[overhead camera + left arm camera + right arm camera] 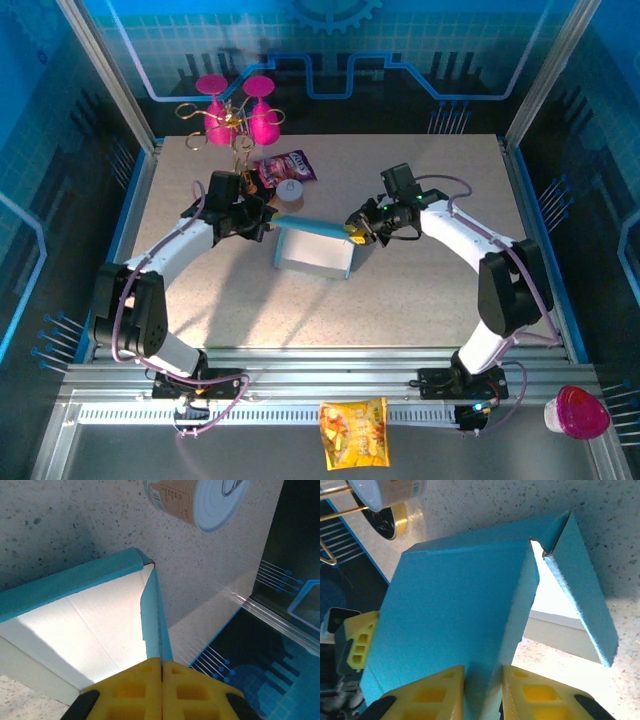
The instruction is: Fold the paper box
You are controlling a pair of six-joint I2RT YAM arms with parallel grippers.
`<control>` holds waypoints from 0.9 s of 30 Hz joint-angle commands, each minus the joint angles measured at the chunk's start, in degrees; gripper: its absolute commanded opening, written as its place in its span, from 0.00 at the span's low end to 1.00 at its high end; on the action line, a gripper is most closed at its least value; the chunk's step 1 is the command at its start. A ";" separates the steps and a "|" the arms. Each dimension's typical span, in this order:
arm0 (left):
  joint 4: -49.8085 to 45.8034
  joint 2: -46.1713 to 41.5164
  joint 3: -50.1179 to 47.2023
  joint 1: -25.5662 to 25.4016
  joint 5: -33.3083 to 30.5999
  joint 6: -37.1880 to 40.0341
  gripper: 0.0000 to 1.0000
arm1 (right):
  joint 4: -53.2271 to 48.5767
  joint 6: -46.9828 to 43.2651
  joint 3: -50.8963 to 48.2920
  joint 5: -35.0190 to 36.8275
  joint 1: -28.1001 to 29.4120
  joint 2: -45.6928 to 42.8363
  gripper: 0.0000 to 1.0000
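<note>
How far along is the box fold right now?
Partly done: the paper box already stands with its walls raised and its pale inside showing. In hand: the left gripper is shut on one thin flap, and the right gripper straddles a side panel. Left: the top is open and the flaps are untucked.

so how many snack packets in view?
2: purple packet at the table's far side by the glass rack; orange packet on the rail in front of the arm bases. None visibly hidden.

We've got both arms bent inward, left gripper [162,672] clamped shut, right gripper [484,680] w/ jaws slightly apart.
</note>
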 commanded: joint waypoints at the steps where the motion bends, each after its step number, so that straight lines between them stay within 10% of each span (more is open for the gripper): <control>1: -1.41 0.75 0.31 -1.40 4.00 3.31 0.05 | -2.67 -8.19 1.49 1.41 -1.40 2.91 0.24; 27: -12.03 0.96 -3.45 -4.02 2.23 16.50 0.26 | -13.07 -23.13 5.11 9.21 1.29 6.55 0.21</control>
